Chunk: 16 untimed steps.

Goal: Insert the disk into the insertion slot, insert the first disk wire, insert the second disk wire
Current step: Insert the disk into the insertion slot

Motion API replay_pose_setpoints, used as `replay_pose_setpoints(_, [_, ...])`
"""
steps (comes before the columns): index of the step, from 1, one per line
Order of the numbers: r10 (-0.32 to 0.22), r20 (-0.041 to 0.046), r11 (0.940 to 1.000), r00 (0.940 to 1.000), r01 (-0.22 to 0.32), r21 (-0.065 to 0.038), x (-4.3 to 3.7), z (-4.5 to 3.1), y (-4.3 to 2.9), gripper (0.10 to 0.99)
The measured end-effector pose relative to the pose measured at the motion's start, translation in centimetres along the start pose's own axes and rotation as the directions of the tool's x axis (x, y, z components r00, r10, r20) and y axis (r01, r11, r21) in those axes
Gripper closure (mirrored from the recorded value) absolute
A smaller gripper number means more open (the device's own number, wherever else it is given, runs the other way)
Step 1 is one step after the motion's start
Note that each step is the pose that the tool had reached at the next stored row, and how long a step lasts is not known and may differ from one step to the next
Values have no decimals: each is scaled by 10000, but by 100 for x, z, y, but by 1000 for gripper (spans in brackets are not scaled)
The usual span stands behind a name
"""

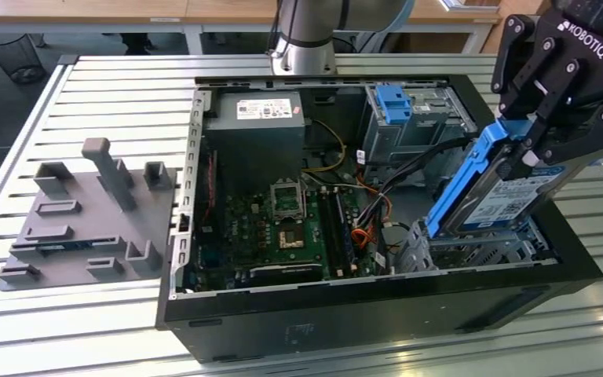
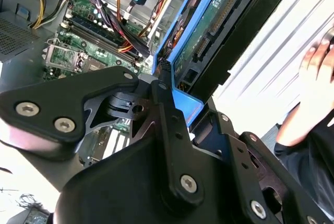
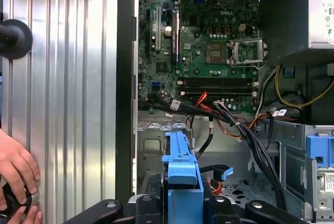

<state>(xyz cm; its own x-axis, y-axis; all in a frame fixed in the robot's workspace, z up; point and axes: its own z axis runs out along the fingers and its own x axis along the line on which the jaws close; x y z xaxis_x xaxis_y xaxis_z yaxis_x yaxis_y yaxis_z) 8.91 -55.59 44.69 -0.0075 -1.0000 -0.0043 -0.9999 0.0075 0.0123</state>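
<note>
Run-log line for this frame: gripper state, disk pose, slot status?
gripper: shut on disk | disk: steeply tilted over insertion slot | slot: disk not seated

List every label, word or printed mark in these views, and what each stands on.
White maker's lettering on the body of the gripper: not transcribed.
White label on the disk, held in the jaws: cannot be read.
White sticker on the power supply: cannot be read.
White maker's mark on the motherboard, first wrist view: not transcribed.
</note>
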Motion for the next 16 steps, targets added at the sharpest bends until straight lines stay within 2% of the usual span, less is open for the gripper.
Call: replay_pose_setpoints(16, [-12, 6, 10000, 10000, 12, 0, -55, 81, 0, 722])
